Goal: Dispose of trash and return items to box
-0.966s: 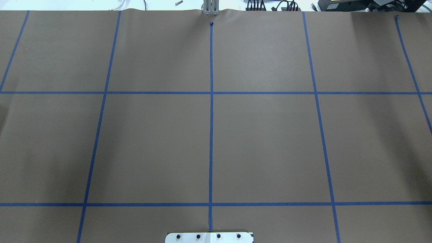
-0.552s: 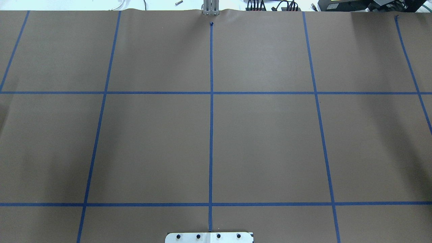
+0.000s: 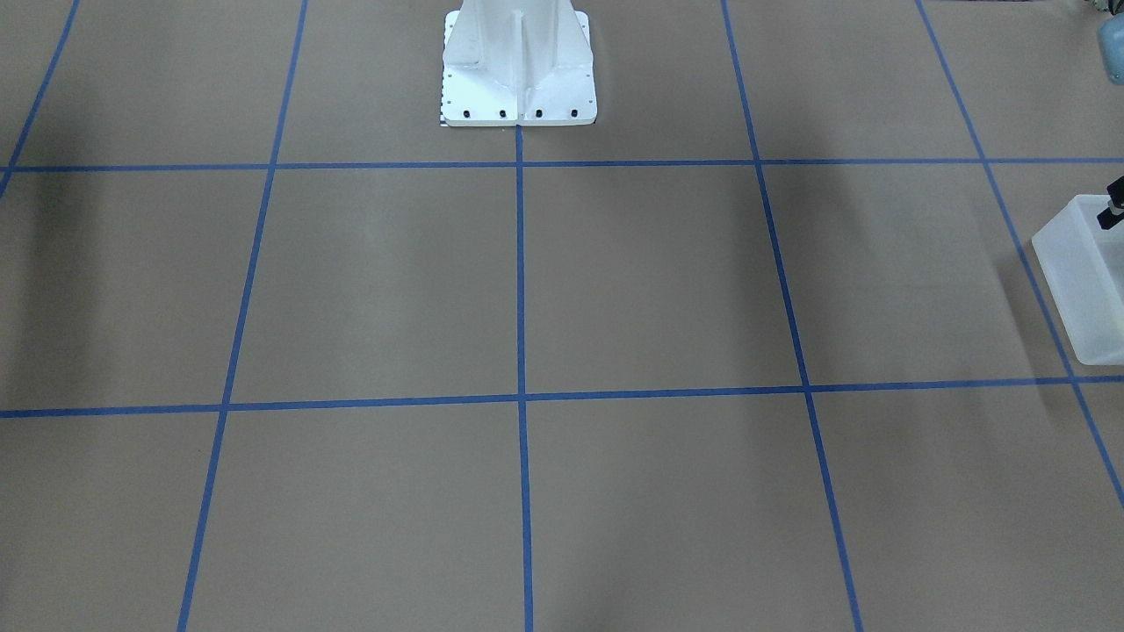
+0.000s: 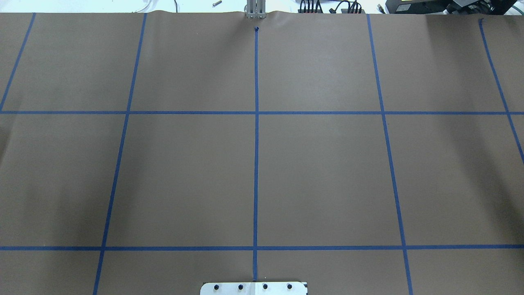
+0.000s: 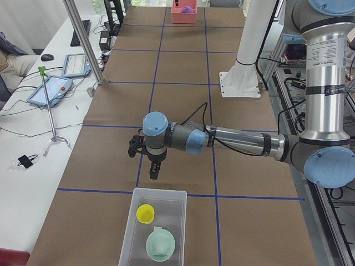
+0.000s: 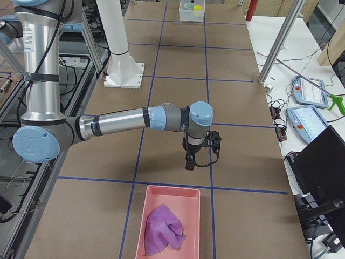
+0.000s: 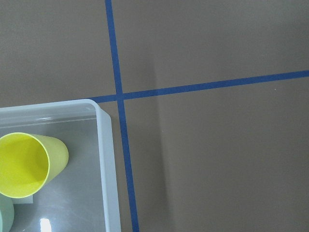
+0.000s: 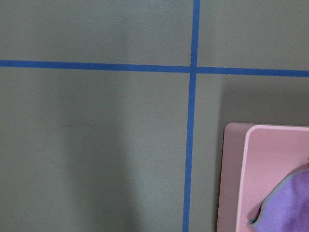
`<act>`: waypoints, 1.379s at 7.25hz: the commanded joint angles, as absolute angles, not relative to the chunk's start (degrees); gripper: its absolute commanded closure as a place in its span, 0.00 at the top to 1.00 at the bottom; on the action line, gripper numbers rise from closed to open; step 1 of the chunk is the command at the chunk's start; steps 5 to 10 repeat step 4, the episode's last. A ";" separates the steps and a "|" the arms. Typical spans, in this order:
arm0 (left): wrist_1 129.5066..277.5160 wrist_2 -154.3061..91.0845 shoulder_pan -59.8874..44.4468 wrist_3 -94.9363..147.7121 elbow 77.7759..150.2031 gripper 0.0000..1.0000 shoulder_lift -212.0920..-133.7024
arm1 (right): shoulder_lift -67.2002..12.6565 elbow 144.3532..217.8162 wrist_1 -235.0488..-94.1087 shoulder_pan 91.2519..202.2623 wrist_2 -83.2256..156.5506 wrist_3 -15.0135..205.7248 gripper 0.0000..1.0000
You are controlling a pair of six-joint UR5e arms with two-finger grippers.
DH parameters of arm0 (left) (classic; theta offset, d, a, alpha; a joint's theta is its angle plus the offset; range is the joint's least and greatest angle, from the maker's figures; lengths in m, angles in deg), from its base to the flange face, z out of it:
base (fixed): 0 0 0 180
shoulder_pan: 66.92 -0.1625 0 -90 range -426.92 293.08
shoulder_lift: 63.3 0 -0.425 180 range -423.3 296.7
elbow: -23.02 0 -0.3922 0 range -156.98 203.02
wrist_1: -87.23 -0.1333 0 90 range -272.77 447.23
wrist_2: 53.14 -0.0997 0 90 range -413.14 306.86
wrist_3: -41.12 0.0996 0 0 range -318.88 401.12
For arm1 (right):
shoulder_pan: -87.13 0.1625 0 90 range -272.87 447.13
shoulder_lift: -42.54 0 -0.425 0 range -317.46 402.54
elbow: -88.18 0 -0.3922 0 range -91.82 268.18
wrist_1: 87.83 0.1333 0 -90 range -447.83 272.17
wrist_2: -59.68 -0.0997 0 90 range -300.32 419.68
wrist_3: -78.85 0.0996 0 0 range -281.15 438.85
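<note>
The box (image 5: 128, 238) is a translucent frosted-white bin on the brown table. It holds a yellow cup (image 5: 146, 213) and a pale green bowl (image 5: 160, 244). My left gripper (image 5: 154, 170) points down just beyond the box's far rim, apart from it; it is open. The left wrist view shows the box's corner (image 7: 110, 159) and the yellow cup (image 7: 24, 164). The box also shows at the right edge of the front-facing view (image 3: 1076, 290). My right gripper (image 6: 190, 162) hangs above the table near a pink tray (image 6: 152, 216); I cannot tell its state.
The pink tray holds a purple cloth (image 6: 164, 232); its corner shows in the right wrist view (image 8: 236, 179). The white robot base (image 3: 518, 66) stands at the table's middle edge. Blue tape lines (image 4: 256, 164) grid the brown paper. Tablets (image 5: 52, 88) lie on the side desk.
</note>
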State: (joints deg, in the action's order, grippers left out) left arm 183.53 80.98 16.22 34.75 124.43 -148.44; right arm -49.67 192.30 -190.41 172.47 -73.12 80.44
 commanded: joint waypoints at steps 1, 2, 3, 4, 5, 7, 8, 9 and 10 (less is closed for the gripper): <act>182.25 80.98 16.40 35.76 124.79 0.98 -148.29 | -49.66 192.33 -190.40 172.47 -73.12 80.35 1.00; 182.42 80.72 16.40 35.76 124.97 0.98 -148.29 | -49.66 192.33 -190.40 172.47 -73.21 80.44 1.00; 182.50 80.54 16.49 35.84 124.89 0.98 -148.29 | -49.66 192.33 -190.40 172.47 -73.21 80.44 1.00; 182.51 80.54 16.49 35.84 124.89 0.98 -148.29 | -49.57 192.33 -190.40 172.47 -73.21 80.44 1.00; 182.51 80.54 16.49 35.84 124.89 0.98 -148.29 | -49.57 192.33 -190.40 172.47 -73.21 80.44 1.00; 182.51 80.54 16.49 35.84 124.89 0.98 -148.29 | -49.57 192.33 -190.40 172.47 -73.21 80.44 1.00; 182.51 80.54 16.49 35.84 124.89 0.98 -148.29 | -49.57 192.33 -190.40 172.47 -73.21 80.44 1.00; 182.51 80.54 16.49 35.84 124.89 0.98 -148.29 | -49.57 192.33 -190.40 172.47 -73.21 80.44 1.00; 182.51 80.54 16.49 35.84 124.89 0.98 -148.29 | -49.57 192.33 -190.40 172.47 -73.21 80.44 1.00</act>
